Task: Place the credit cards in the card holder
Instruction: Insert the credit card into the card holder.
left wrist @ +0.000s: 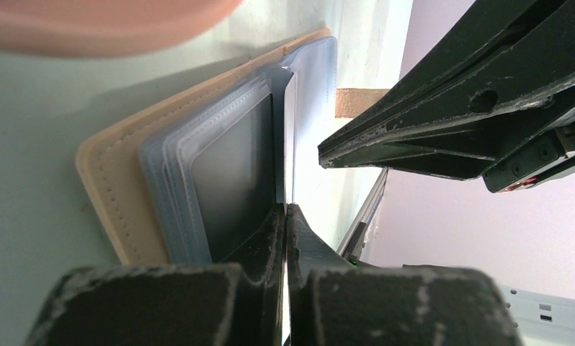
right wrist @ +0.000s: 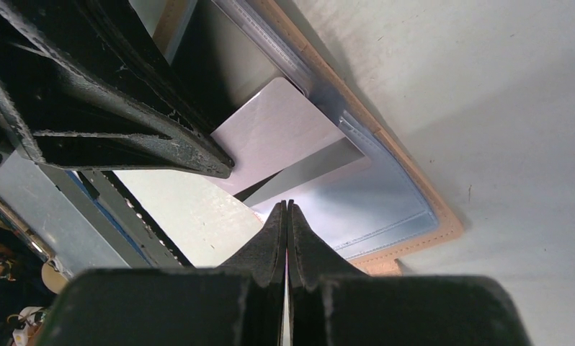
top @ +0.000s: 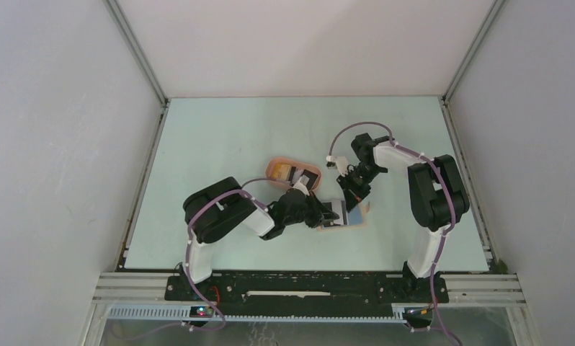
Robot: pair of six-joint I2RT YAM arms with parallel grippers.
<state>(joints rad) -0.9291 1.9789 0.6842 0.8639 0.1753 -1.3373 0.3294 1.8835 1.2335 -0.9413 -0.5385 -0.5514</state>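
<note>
Card holder (top: 353, 216) lies open on the table (top: 220, 144) between your two arms, clear leaves up, just this side of the peach tray (top: 276, 166) where more cards (top: 308, 177) wait. Your left gripper (left wrist: 286, 210) is pinching a white card (right wrist: 277, 137) on edge, its far corner right at the plastic sleeves (right wrist: 385, 202), beside the leaf that shows a dark card (left wrist: 234, 173). Your right gripper (right wrist: 286, 207) has its fingers pressed together with the tips down at the sleeve edge; whether a leaf is caught between them, I can't tell. Here's the danger: the card sits at an angle to the pocket, so a push could send it between two leaves rather than inside one, or jam the corner on the stitched seam and bow the card. The holder looks light, and if nothing is pinning it, that push slides the whole wallet away. And your two grippers are very close together, so a careless twist knocks one into the other.
</note>
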